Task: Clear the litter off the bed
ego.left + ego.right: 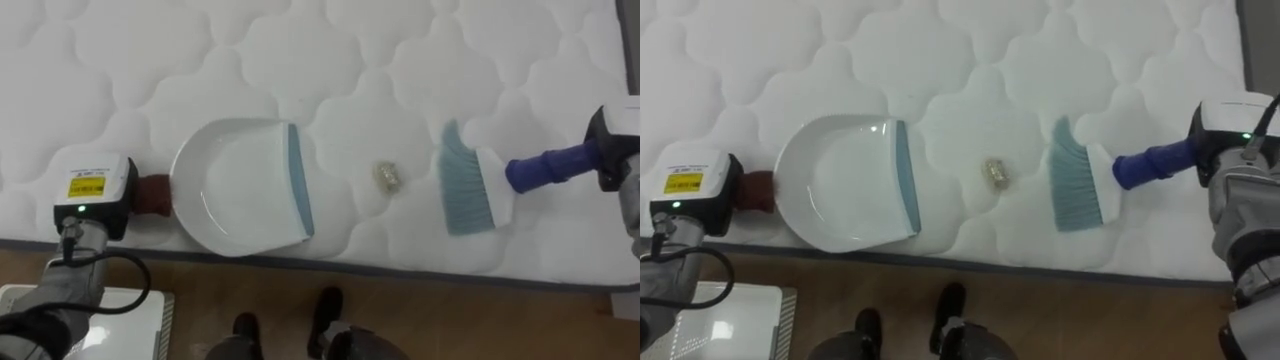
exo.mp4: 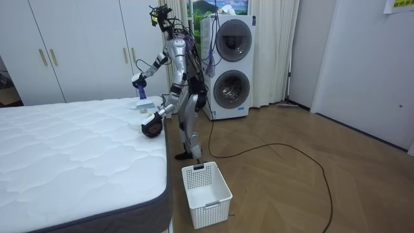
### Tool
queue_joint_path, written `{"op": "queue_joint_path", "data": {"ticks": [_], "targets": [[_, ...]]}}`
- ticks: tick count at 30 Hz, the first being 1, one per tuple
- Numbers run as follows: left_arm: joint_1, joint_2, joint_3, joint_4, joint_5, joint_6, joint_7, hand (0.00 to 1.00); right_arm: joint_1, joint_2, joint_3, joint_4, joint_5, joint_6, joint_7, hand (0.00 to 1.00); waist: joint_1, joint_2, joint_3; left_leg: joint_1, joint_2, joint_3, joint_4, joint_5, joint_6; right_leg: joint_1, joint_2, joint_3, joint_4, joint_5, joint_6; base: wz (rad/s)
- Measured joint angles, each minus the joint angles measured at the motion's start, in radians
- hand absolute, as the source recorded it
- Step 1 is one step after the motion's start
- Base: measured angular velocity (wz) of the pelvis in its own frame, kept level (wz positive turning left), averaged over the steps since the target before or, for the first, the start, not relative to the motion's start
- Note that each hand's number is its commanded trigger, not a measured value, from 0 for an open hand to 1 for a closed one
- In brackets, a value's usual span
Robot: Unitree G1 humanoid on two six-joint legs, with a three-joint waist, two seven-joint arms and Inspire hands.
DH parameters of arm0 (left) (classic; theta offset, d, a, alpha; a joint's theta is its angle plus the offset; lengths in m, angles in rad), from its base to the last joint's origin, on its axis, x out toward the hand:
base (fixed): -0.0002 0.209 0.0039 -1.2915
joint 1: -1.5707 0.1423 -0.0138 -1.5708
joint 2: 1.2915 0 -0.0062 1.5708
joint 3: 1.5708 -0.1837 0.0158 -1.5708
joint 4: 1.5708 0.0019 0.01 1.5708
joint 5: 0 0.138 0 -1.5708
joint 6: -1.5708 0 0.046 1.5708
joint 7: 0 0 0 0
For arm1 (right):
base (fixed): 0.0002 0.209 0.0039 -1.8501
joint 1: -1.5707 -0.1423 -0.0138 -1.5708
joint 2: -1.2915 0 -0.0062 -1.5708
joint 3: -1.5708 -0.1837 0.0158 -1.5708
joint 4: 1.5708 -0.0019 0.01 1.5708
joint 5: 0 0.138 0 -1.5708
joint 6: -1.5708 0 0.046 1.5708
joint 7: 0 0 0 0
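Your left hand [image 1: 95, 192] sits at the bed's near edge, fingers closed round the dark handle of the white dustpan [image 1: 235, 185]. The pan lies flat on the bed [image 1: 350, 60], its blue lip facing right. Near that lip a small crumpled scrap [image 1: 387, 177] lies on the quilted surface, apart from both tools. On its far side is the brush [image 1: 475, 185], bristles turned toward the scrap, its blue handle gripped in your right hand [image 1: 612, 150]. A white basket [image 2: 206, 191] stands on the floor beside the bed.
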Motion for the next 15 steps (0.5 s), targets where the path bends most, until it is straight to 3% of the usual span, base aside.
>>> {"op": "queue_joint_path", "data": {"ticks": [11,15], "targets": [[0.031,-0.005,-0.004,-0.026,0.001,0.025,0.009,1.00,0.072,0.002,-0.012,-0.197,-0.044,0.047,0.013,1.00,-0.013,0.014,-0.0027,0.031,0.008,0.015,-0.010,-0.003,-0.008,0.025,0.018,0.017,-0.018,0.007,-0.007,-0.06],[0.052,-0.028,-0.003,-0.028,0.000,0.044,0.008,1.00,0.149,0.006,-0.065,-0.309,-0.092,0.068,0.007,1.00,-0.014,0.032,-0.0111,0.051,0.006,0.030,-0.026,-0.001,-0.010,0.035,0.019,0.028,-0.024,0.008,-0.007,-0.09]]}}
